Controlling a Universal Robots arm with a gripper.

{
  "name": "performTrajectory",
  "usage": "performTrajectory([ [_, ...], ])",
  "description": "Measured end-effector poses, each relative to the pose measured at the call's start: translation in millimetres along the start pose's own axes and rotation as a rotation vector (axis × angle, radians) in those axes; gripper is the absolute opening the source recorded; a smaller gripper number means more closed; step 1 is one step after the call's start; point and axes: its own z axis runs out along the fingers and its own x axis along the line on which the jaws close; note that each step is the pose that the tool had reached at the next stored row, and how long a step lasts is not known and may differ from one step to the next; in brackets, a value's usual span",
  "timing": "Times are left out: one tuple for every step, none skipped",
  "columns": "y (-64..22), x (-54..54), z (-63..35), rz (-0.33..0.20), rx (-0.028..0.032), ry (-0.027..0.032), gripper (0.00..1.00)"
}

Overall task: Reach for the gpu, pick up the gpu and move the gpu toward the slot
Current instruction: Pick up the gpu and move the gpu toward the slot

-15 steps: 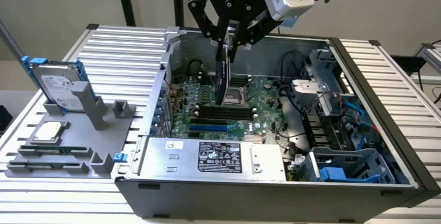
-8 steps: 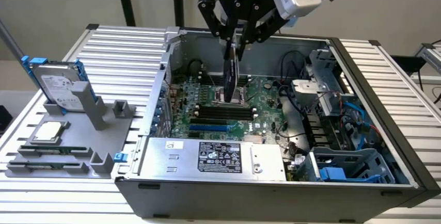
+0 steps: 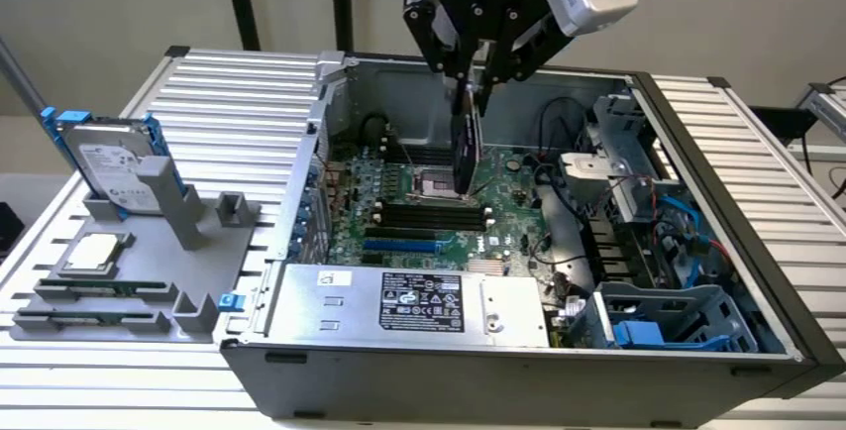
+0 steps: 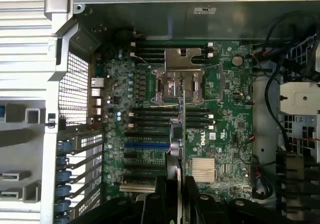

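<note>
Dark and thin, the gpu circuit-board card (image 3: 466,143) hangs edge-on and upright, which keeps its lower edge facing the green motherboard (image 3: 437,207) inside the open grey computer case (image 3: 529,371). The black gripper (image 3: 476,78) has its jaws clamped on the card's top edge, above the board's middle.

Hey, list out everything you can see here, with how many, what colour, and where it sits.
gpu: one, dark edge-on, held upright above the motherboard
motherboard: one, green, floor of the open case
computer case: one, grey, on the slatted table
power supply: one, silver, near end of the case
hard drive: one, silver with blue rails, upright in the grey holder at the exterior view's left
chip: one, silver, square, on that holder
table: one, white slats
pincer: one, black, shut on the gpu
</note>
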Motion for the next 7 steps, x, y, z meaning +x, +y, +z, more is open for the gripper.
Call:
performTrajectory([
  [0.0,-0.1,0.1,0.000,-0.0001,-0.0050,0.26],
  [0.0,-0.2,0.1,0.000,-0.0001,-0.0051,0.26],
  [0.0,-0.2,0.1,-0.001,-0.0001,-0.0051,0.26],
  [0.0,-0.3,0.1,-0.001,0.0000,-0.0051,0.26],
  [0.0,-0.4,0.1,0.000,0.0000,-0.0052,0.26],
  [0.0,-0.4,0.1,0.000,-0.0001,-0.0052,0.26],
  [0.0,-0.4,0.1,0.000,-0.0001,-0.0052,0.26],
])
